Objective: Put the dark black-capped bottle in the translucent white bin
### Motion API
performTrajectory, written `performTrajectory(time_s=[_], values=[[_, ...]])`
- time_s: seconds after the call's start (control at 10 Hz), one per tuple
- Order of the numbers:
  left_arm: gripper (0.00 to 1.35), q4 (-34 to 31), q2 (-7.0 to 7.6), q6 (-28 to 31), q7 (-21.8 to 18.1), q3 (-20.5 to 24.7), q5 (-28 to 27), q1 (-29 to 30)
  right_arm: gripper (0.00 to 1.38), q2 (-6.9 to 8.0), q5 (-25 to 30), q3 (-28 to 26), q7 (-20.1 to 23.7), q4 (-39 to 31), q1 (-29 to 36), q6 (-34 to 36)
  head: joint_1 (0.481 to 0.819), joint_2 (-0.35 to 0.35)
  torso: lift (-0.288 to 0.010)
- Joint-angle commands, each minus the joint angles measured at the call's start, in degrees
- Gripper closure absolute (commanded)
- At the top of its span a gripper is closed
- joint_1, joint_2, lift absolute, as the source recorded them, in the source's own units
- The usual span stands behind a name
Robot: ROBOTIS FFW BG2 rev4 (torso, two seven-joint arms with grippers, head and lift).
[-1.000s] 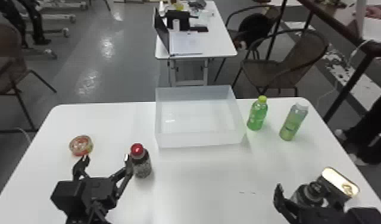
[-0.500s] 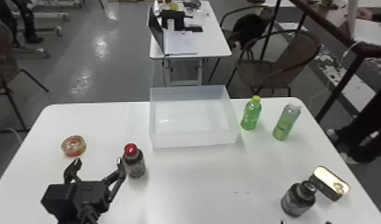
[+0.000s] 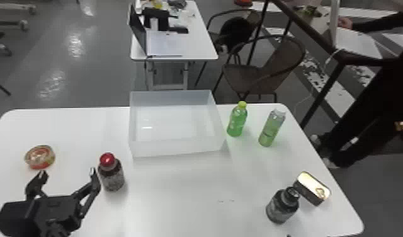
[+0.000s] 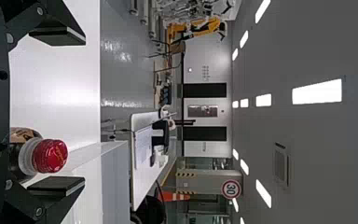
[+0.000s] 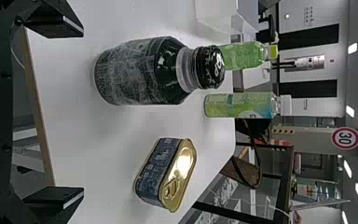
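The right claw (image 3: 288,235) just pokes a dark tip over the bottom edge of the head view, right of centre; in the right wrist view it (image 5: 83,112) is open, its two fingers wide apart with nothing between their pads. Ahead of those fingers, touching neither, the dark black-capped bottle (image 3: 279,209) stands upright on the white tabletop (image 3: 178,195), at the lower right of the head view. It has a greyish label and a pale ring under its cap.

Just beside it, farther right, lies a rectangular tin (image 3: 312,188) with a golden lid and a pull ring. Above these, right of the middle, two bottles stand near each other: a green bottle (image 3: 237,121) with a yellow-green cap, and a paler green bottle (image 3: 272,127) with a whitish cap. The translucent white bin (image 3: 178,146) sits at upper centre, left of them and well apart from the dark bottle.

At lower left, the left claw (image 3: 68,172) is open too, with a red-capped bottle (image 3: 112,176) upright just beside its right-hand finger. A round tin (image 3: 39,157) lies past its other finger. Beyond the tabletop, at top centre, a laptop (image 3: 138,31) is open on another table (image 3: 194,47), and a brown chair (image 3: 279,63) stands to the right of that.
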Motion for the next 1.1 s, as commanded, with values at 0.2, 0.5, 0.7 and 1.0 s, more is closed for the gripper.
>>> performTrajectory(time_s=[0.2,0.5,0.7,1.0], values=[[0.23,0.0,-0.31,0.0,0.0,0.0,-0.1,-0.4,0.1,-0.02,0.9,-1.3,4.3,7.3,-9.6,-0.9,0.695,-0.174,-0.035],[0.23,0.1,-0.63,-0.1,-0.4,0.3,-0.2,-0.6,0.1,0.33,4.6,-0.8,8.6,13.1,-16.6,-1.9,0.695,-0.143,-0.035],[0.23,0.1,-0.63,-0.4,-0.9,0.9,-0.4,-0.3,0.21,0.68,7.3,-0.8,8.1,15.9,-19.4,-2.6,0.695,-0.121,-0.035],[0.23,0.1,-0.63,-0.4,-1.2,1.0,-0.5,-0.4,0.91,1.3,7.2,-0.8,7.1,14.9,-20.0,-0.9,0.695,-0.111,-0.035]])
